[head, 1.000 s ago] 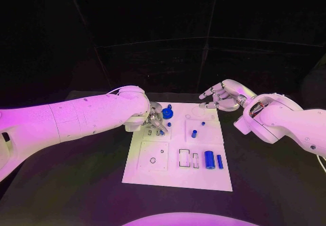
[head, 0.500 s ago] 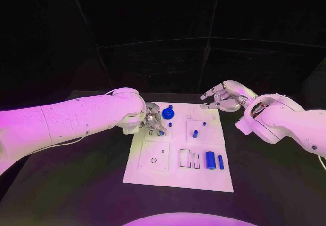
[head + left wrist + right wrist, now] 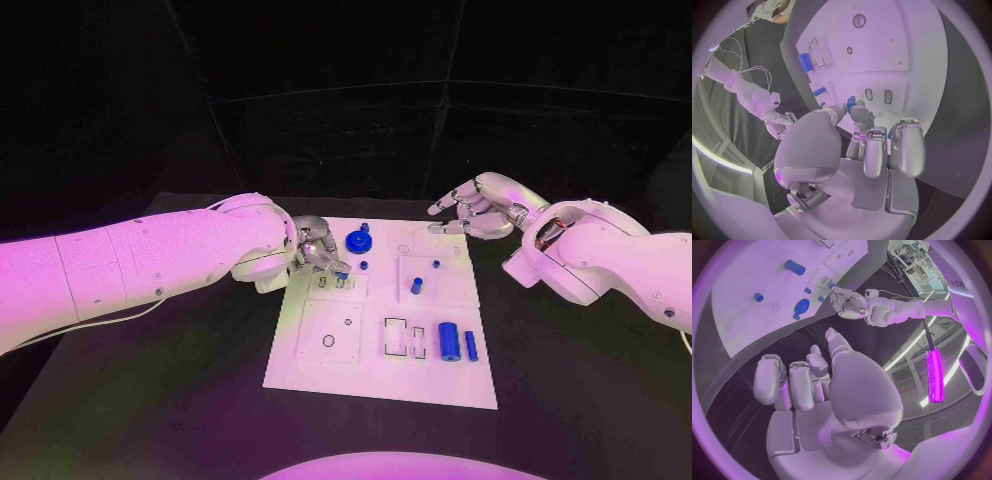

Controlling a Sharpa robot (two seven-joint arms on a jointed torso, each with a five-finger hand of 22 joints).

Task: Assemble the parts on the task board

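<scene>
Left hand (image 3: 320,256) works at the task board (image 3: 378,375); right hand (image 3: 476,208) hovers empty.
Left fingertips (image 3: 856,111) pinch a small blue part (image 3: 851,101), seen plainly from the left wrist; right fingers (image 3: 789,382) spread loosely.

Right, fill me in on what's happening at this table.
The robot is working on the white rectangular task board on the black table. Its left hand is down at the board's far left part, fingertips beside a small blue peg; whether it grips the peg is unclear. The right hand hovers off the far right corner, fingers apart, holding nothing. A large blue cylinder lies near the front.
</scene>
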